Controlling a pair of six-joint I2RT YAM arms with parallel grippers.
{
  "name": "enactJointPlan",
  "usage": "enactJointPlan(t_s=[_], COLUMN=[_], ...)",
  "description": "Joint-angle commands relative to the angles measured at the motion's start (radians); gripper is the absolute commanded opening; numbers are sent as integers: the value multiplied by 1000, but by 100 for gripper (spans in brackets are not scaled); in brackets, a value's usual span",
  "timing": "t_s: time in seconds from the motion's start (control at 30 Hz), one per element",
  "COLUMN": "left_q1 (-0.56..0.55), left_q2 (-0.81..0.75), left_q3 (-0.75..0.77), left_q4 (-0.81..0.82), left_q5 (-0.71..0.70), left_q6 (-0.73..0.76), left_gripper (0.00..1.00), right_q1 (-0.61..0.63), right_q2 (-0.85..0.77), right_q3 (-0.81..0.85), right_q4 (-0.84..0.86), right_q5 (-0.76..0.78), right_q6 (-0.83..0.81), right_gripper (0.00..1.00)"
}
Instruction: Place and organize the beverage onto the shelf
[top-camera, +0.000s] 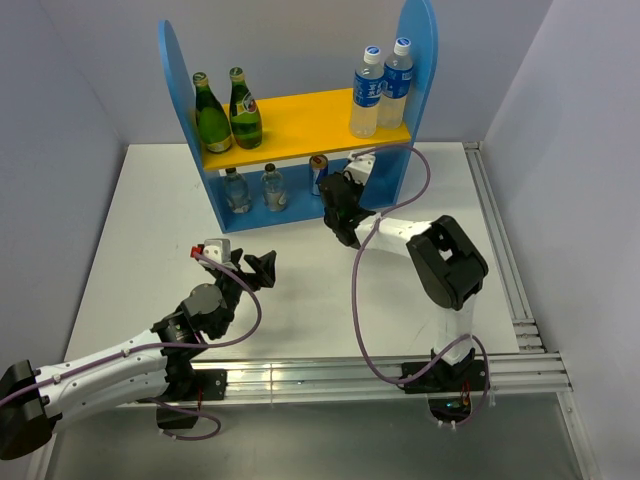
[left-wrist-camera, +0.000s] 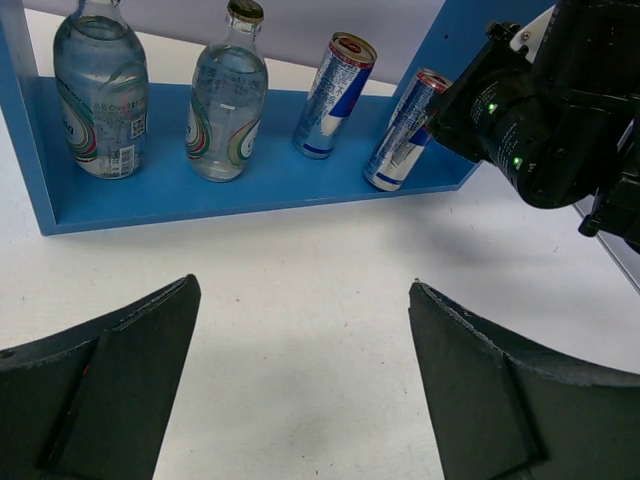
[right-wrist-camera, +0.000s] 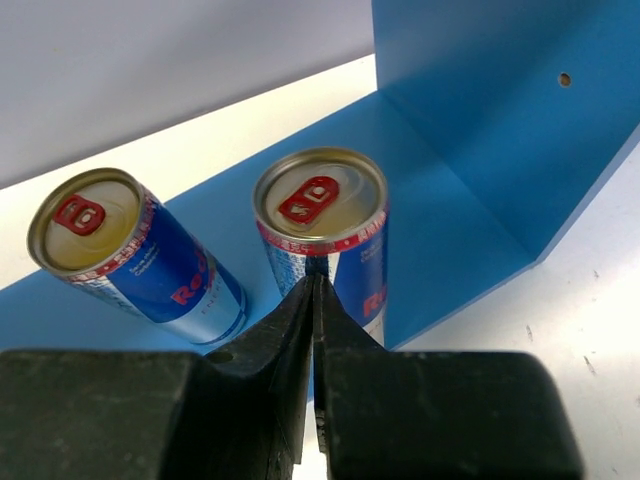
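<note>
The blue shelf (top-camera: 418, 45) has a yellow upper board (top-camera: 300, 122). Two dark green bottles (top-camera: 211, 115) (top-camera: 244, 110) stand on the board's left. On the lower level (left-wrist-camera: 250, 190) stand two short clear bottles (left-wrist-camera: 100, 95) (left-wrist-camera: 228, 100) and two silver-blue-red cans (left-wrist-camera: 335, 95) (left-wrist-camera: 405, 130). My right gripper (right-wrist-camera: 317, 280) is shut and empty, its tips just in front of the right can (right-wrist-camera: 325, 215), with the other can (right-wrist-camera: 130, 260) to its left. In the top view the right gripper (top-camera: 333, 190) covers that can. My left gripper (left-wrist-camera: 303, 283) is open and empty over bare table, short of the shelf.
Two taller clear bottles with blue caps (top-camera: 368, 90) (top-camera: 398, 70) stand on the right of the upper board. The right arm's wrist (left-wrist-camera: 545, 110) fills the space by the shelf's right end. Aluminium rails (top-camera: 500, 250) run along the table's right and near edges.
</note>
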Motion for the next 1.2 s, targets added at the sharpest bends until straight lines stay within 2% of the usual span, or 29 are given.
enactJointPlan(t_s=[0.0, 0.17, 0.27, 0.33, 0.43, 0.53, 0.57, 0.73, 0.8, 0.87, 1.0, 1.13, 1.17], left_q1=[-5, -5, -5, -5, -5, -5, -5, -5, -5, -5, -5, -5, -5], left_q2=[-2, 3, -5, -11, -13, -5, -3, 6, 3, -3, -8, -13, -11], left_q3=[19, 29, 26, 27, 27, 32, 33, 38, 45, 52, 82, 150, 174], left_q4=[28, 23, 19, 17, 13, 13, 13, 8, 4, -9, -56, -136, -171], left_q5=[-14, -9, -7, -9, -11, -12, -12, -14, -14, -15, -37, -70, -90], left_q6=[20, 18, 14, 14, 14, 17, 15, 14, 12, 11, -15, -51, -111], left_gripper=[92, 91, 91, 91, 91, 91, 91, 91, 91, 91, 93, 97, 99], right_q1=[-6, 1, 15, 26, 29, 35, 41, 63, 76, 86, 142, 262, 288], right_q2=[-20, -61, -75, -84, -89, -95, -93, -110, -119, -145, -243, -392, -429], right_q3=[-1, -72, -99, -115, -121, -127, -129, -139, -144, -161, -204, -298, -314], right_q4=[17, 75, 104, 118, 127, 139, 148, 164, 161, 155, 129, 83, 32], right_q5=[-12, -61, -79, -89, -99, -125, -132, -136, -142, -147, -132, -80, -64], right_q6=[18, 2, -16, -27, -34, -50, -53, -80, -84, -81, -77, -53, -44], right_gripper=[9, 15, 26, 37, 43, 53, 60, 75, 84, 88, 90, 90, 90])
